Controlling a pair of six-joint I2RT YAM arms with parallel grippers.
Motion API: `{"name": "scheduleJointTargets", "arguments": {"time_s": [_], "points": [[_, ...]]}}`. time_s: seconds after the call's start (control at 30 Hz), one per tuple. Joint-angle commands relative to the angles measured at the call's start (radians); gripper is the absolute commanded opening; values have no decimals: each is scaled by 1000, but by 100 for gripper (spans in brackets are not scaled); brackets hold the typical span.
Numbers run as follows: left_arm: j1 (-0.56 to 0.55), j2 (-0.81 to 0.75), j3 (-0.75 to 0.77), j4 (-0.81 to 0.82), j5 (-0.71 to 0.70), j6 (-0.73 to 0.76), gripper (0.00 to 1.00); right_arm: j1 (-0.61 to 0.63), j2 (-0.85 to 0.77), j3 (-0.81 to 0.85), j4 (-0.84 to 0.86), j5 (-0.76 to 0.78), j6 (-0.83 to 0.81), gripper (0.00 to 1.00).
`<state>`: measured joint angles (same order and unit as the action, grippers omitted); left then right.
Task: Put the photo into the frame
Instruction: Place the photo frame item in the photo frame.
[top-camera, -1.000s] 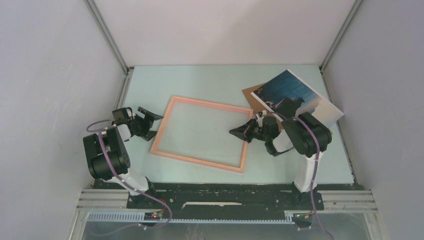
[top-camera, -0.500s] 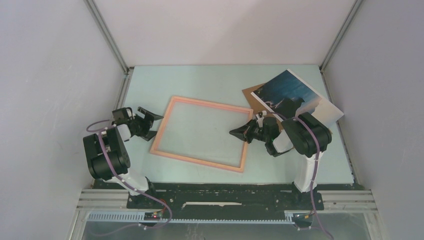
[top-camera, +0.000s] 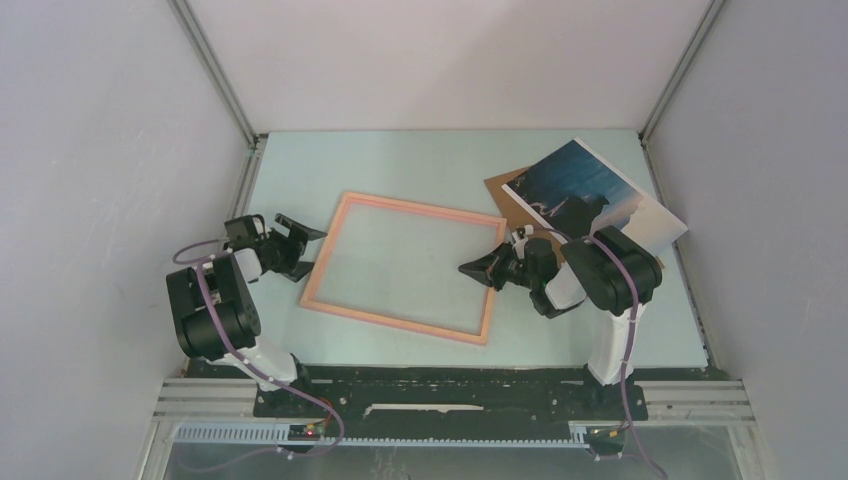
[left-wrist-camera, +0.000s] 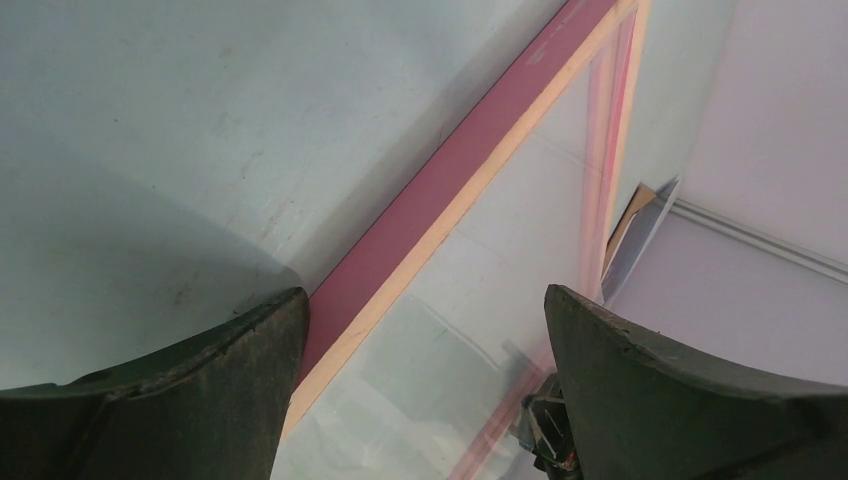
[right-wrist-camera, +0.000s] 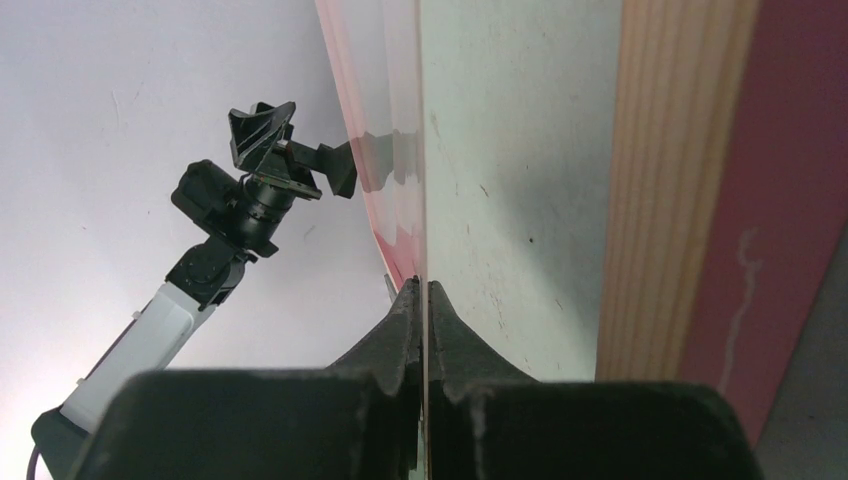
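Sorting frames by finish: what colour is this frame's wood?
The frame is salmon-pink with a pale raw-wood inner edge, clearest in the left wrist view.

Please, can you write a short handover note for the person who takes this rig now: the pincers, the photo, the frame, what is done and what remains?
Left pincer: open, holding nothing, beside the frame's left rail.
Right pincer: shut, tip at the frame's right rail; cannot tell if it pinches anything.
Frame: mid-table, no photo in it.
Photo: far right, on the brown backing board, partly behind the right arm.
Done: nothing inserted.
Left: fetch the photo and lay it into the frame.
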<state>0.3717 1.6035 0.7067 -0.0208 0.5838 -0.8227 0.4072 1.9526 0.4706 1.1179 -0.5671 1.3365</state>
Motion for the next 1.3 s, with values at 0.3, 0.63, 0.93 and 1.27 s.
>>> {"name": "scheduleJointTargets", "arguments": {"time_s": [0.3,0.63,0.93,1.27], "points": [[-2,14,-30,-8,39,-14,98,20,-17,-14,38,9,-26,0],[-1,17,-30,-7,37,-17,97,26,-6,-27,56,18,-22,0],[-2,17,-31,-7,39,-16,98,14,2,-24,59,8,-28,0],[-2,17,-33,-5,37,-16,98,18,14,23,44,-17,-61,0]]}}
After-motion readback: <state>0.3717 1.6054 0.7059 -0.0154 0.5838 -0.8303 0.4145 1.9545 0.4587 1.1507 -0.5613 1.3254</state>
